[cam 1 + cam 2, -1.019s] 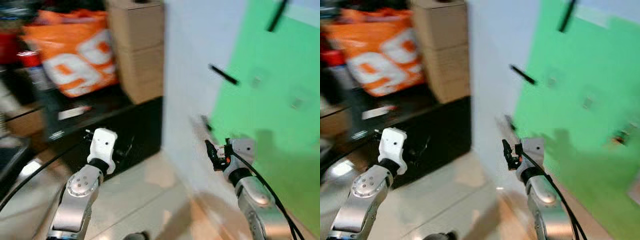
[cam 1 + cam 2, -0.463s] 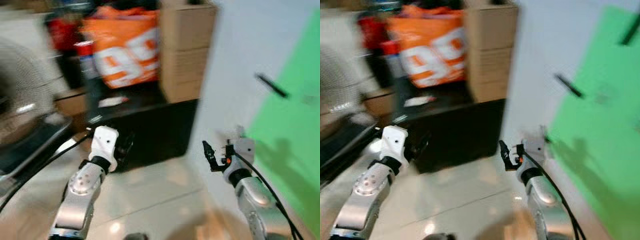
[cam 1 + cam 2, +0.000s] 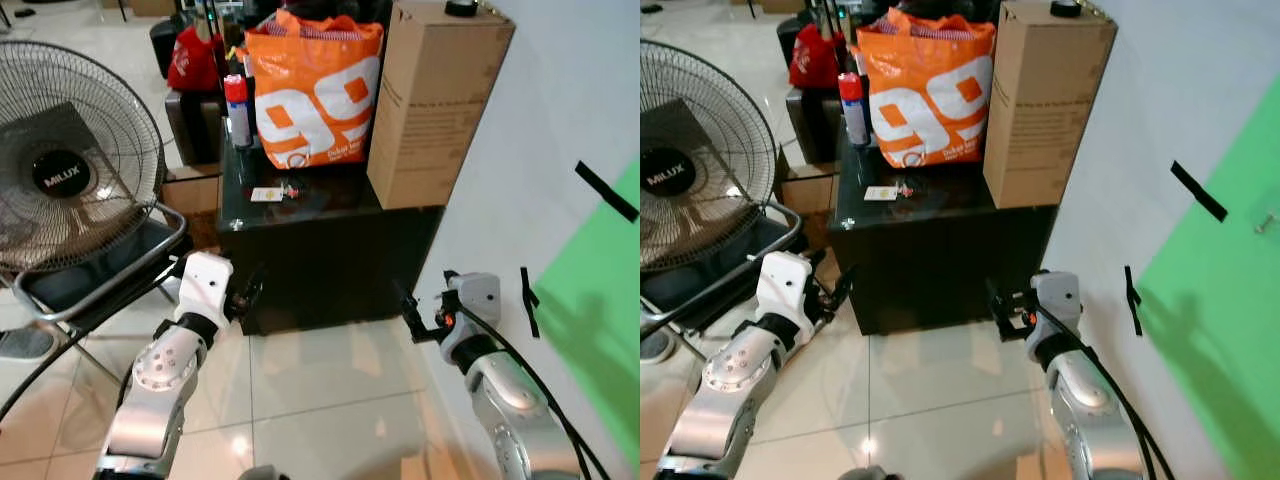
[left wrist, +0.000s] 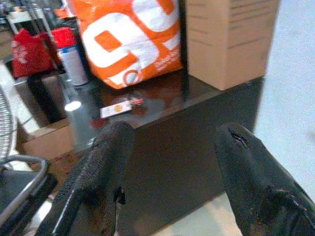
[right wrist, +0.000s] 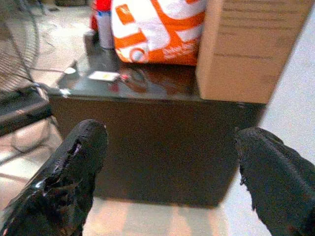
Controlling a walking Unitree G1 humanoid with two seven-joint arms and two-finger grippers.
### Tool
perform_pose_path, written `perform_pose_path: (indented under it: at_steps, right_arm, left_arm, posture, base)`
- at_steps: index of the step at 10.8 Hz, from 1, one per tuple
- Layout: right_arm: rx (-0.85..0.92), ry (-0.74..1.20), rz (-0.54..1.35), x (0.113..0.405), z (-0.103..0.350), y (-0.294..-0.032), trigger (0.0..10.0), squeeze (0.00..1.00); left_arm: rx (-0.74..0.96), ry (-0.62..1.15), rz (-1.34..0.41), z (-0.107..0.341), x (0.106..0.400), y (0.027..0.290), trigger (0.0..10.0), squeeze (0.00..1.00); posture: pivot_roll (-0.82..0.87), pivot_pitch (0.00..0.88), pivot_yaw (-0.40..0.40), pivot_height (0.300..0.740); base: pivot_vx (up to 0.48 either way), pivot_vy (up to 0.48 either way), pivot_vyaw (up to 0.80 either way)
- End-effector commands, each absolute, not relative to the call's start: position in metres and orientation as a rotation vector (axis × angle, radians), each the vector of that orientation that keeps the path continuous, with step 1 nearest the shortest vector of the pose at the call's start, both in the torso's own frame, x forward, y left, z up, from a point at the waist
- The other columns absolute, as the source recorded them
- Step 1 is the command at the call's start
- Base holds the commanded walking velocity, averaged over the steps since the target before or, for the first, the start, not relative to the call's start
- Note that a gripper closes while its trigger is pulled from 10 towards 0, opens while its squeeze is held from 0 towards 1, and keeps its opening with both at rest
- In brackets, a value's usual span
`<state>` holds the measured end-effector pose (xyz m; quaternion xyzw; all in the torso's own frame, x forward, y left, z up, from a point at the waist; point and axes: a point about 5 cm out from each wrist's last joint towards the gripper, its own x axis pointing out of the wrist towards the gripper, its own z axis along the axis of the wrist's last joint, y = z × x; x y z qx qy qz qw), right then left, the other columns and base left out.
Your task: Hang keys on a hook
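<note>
Black cabinet [image 3: 320,270] carries an orange bag [image 3: 315,90], contents unseen, a closed carton [image 3: 435,105], a spray can [image 3: 237,110] and the keys [image 3: 284,190] with white tag, lying before the bag. Left gripper [image 4: 172,167] and right gripper [image 5: 172,172] hang spread wide, empty, short of the cabinet. Fan [image 3: 70,170] stands left.

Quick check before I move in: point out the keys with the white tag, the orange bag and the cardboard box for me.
keys [image 3: 288,190], left eye view, on the red fob beside the white tag.
orange bag [image 3: 318,95], left eye view, on its printed front.
cardboard box [image 3: 1042,110], right eye view, on its front face.
</note>
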<state>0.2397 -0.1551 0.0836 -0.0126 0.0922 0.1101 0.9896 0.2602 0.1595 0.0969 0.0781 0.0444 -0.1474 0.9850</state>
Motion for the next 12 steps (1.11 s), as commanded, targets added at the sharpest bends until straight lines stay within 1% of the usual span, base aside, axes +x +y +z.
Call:
perform_pose_path:
  at_steps: [1, 3, 5, 7, 12]
  right_arm:
    - [-0.049, 0.189, 0.198, 0.2407, 0.0847, -0.1614, 10.0, 1.0]
    - [-0.052, 0.177, 0.212, 0.2407, 0.0852, -0.1621, 10.0, 1.0]
    - [-0.055, 0.166, 0.214, 0.2406, 0.0849, -0.1646, 10.0, 1.0]
    - [-0.089, 0.159, 0.174, 0.2424, 0.0851, -0.167, 10.0, 1.0]
    - [-0.109, 0.169, 0.141, 0.2455, 0.0848, -0.1701, 10.0, 1.0]
  left_arm:
    - [0.147, 0.081, -0.31, 0.0987, 0.2609, 0.154, 10.0, 0.0]
    - [0.148, 0.074, -0.31, 0.0992, 0.2606, 0.1539, 10.0, 0.0]
    - [0.153, 0.07, -0.298, 0.0995, 0.2616, 0.1551, 10.0, 0.0]
    - [0.154, 0.071, -0.293, 0.0994, 0.2619, 0.1556, 10.0, 0.0]
    - [0.156, 0.067, -0.291, 0.0998, 0.2625, 0.1553, 10.0, 0.0]
  posture:
    - [-0.11, 0.0, 0.003, 0.74]
    - [-0.11, 0.0, -0.002, 0.74]
    - [-0.11, 0.0, -0.009, 0.74]
    - [-0.11, 0.0, -0.01, 0.74]
    - [-0.11, 0.0, -0.021, 0.74]
  base:
    - [0.244, 0.0, 0.0]
    - [0.313, 0.0, 0.0]
    - [0.349, 0.0, 0.79]
    - [0.356, 0.0, 0.8]
    - [0.365, 0.0, 0.0]
